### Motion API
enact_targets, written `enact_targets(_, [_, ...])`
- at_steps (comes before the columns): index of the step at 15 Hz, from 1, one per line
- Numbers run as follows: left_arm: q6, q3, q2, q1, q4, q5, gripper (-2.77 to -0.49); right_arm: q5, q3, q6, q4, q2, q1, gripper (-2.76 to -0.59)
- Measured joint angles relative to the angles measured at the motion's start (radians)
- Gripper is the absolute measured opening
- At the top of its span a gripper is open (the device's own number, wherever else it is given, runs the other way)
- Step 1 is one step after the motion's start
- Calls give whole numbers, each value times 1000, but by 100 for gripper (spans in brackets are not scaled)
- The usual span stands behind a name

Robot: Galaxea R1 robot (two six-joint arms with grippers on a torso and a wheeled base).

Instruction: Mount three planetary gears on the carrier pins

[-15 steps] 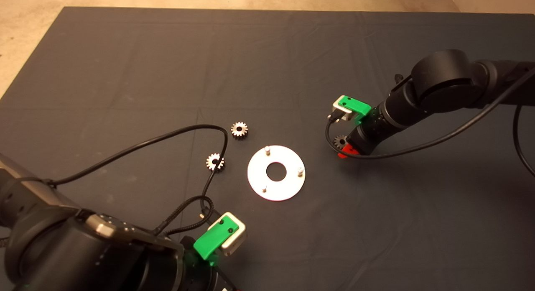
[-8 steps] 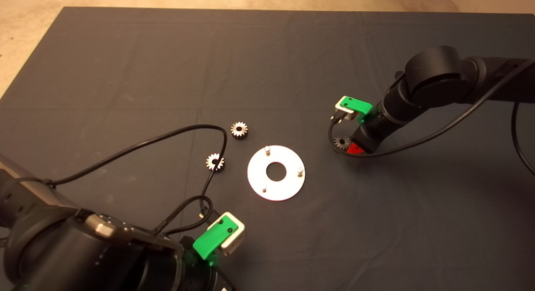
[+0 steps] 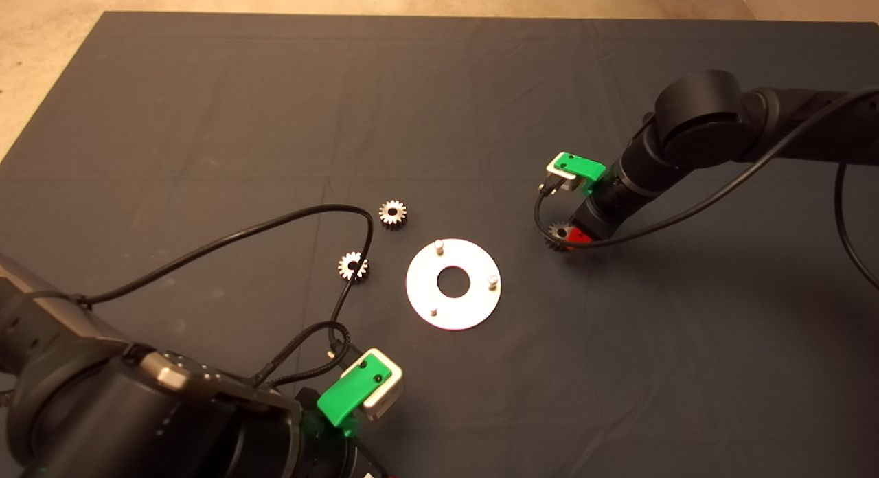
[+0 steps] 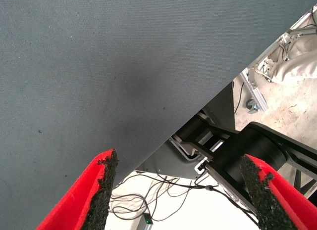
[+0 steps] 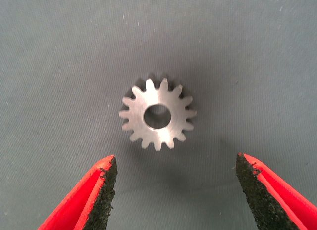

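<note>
The left gripper [image 4: 176,190] waits at the bench's near edge, fingers spread wide and empty. Two small silvery toothed gears [image 3: 393,213] [image 3: 353,265] lie loose left of the pale round metal disc [image 3: 453,283], whose three upright studs [image 3: 438,244] stand bare. The right gripper [image 5: 173,190], fingers wide apart, hovers over the third gear [image 5: 157,114]. Nothing is installed yet. A dark grey mat [image 3: 275,107] covers the bench; beige floor [image 3: 41,45] lies beyond it.
</note>
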Motion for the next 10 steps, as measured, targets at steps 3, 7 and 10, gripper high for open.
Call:
enact_targets(3, [0, 0, 0, 0, 0, 0, -153, 1, -14, 0, 0, 19, 0, -160])
enact_targets(7, [0, 0, -3, 0, 0, 0, -153, 20, -43, 0, 2, 53, -17, -160])
enact_targets(10, [0, 0, -3, 0, 0, 0, -153, 22, -54, 0, 2, 58, -19, -160])
